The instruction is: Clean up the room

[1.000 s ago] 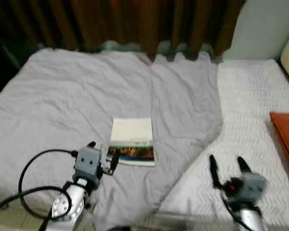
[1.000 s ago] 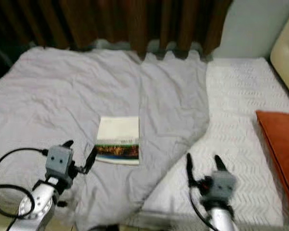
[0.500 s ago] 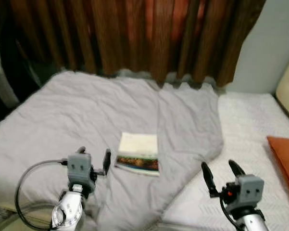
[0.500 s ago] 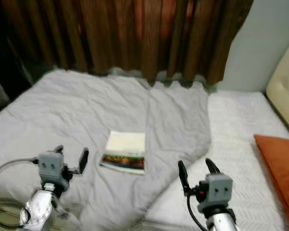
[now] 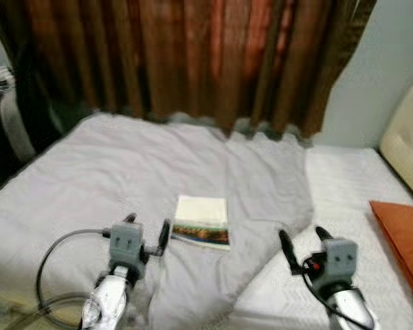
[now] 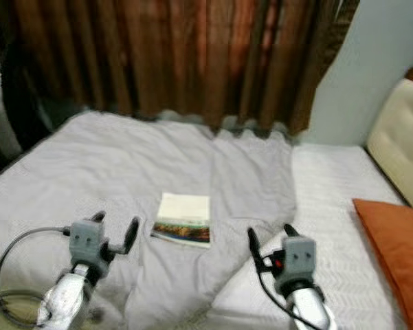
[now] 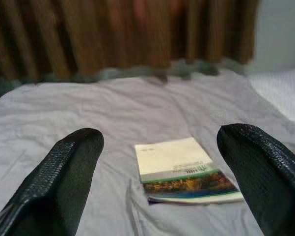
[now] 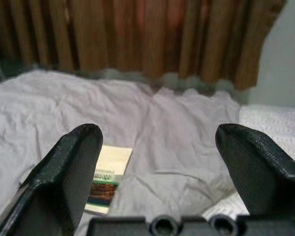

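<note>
Two pincers, my left pincer (image 5: 146, 232) and right pincer (image 5: 302, 245), hover spread and empty over the near bed (image 5: 89, 172). Between them, slightly farther, lies the book (image 5: 203, 221); I judge reaching it comes next.

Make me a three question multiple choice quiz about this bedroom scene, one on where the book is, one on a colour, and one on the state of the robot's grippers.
1. Where does the book lie?
A. On the grey blanket
B. On the orange cushion
C. On the floor

2. What colour is the cushion at the right edge of the bed?
A. Blue
B. Orange
C. Green

3. How are the left gripper and right gripper?
A. Both shut on the book
B. Left holds the book, right open
C. Both open and holding nothing

Answers: 1 A, the book rests flat on the wrinkled grey blanket. 2 B, the cushion is plainly orange. 3 C, in both wrist views the fingers stand wide apart with nothing between them.
</note>
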Controlling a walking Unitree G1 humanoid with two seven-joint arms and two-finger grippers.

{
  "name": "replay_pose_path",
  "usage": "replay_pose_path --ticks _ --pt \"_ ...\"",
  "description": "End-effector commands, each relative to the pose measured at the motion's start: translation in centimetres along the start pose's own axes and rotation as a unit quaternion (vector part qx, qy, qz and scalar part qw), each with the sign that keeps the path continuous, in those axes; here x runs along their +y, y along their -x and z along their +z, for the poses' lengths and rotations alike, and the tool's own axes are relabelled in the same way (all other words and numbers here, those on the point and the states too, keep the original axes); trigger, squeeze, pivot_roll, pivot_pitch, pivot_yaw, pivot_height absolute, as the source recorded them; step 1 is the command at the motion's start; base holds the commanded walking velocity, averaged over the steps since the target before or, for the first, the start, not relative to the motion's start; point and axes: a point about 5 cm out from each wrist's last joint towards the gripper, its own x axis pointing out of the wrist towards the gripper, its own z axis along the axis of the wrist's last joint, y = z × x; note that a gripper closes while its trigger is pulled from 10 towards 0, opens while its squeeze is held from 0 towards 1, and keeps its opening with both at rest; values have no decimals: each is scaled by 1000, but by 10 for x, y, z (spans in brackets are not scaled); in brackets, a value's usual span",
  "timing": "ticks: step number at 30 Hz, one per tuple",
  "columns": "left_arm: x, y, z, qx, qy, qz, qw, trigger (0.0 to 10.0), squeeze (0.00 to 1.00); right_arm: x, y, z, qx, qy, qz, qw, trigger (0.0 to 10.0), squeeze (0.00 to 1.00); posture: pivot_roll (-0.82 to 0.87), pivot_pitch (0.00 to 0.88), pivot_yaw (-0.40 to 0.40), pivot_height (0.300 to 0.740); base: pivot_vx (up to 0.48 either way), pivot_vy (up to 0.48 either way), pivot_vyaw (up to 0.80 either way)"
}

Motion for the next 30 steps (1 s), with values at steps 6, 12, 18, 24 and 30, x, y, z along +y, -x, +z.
replay_pose_path --ticks 6,12,18,24,30 --pt "0 -10 5 -8 3 -12 1000 10000 0 7 -4 -6 12 7 10 1000 10000 0 -61 0 -5 740 450 0 0" --pt "1 -13 4 -3 -2 -11 1000 10000 0 9 -9 -7 14 6 18 1000 10000 0 -59 0 -5 740 429 0 0" --pt "2 -12 3 -6 39 10 999 10000 0 13 -12 -7 17 4 34 999 10000 0 -62 0 -10 740 419 86 0" --pt "-8 -3 -4 5 48 14 999 10000 0 10 -13 -17 70 -34 55 995 10000 0 -58 40 -44 740 387 284 0" --pt "-7 12 -4 19 37 14 999 10000 0 28 -28 -27 125 -125 120 977 10000 0 -15 123 -38 740 382 286 0"
